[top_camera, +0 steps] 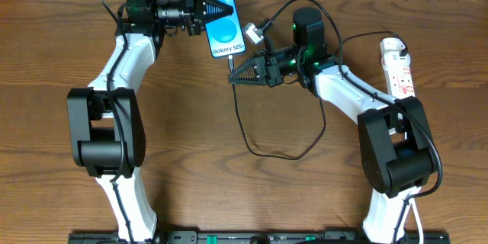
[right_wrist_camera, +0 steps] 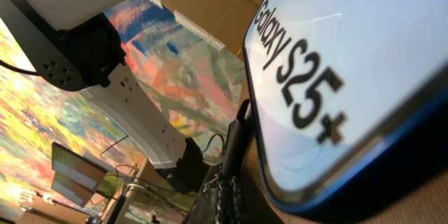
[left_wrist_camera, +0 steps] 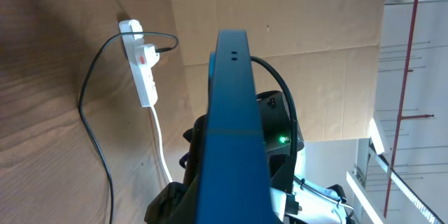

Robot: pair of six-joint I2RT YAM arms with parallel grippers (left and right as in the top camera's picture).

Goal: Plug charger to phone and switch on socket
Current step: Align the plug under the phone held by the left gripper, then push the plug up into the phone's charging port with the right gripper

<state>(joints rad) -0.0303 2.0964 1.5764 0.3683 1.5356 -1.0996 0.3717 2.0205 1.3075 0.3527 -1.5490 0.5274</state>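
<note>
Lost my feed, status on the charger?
Left gripper shut on phone. Right gripper shut on charger, tip at phone's bottom edge. Socket untouched, nothing blocking.

The table under the phone is showing brown wood with dark wavy lines, and it is looking smooth and dull. The phone's screen is shining like glass, and its blue edge is looking smooth too. Below the phone, the charger is looking thin, black and rubbery, not shiny. Right of the phone, the socket is looking like smooth white plastic. Behind the phone, a cardboard sheet is looking brown and dull.
</note>
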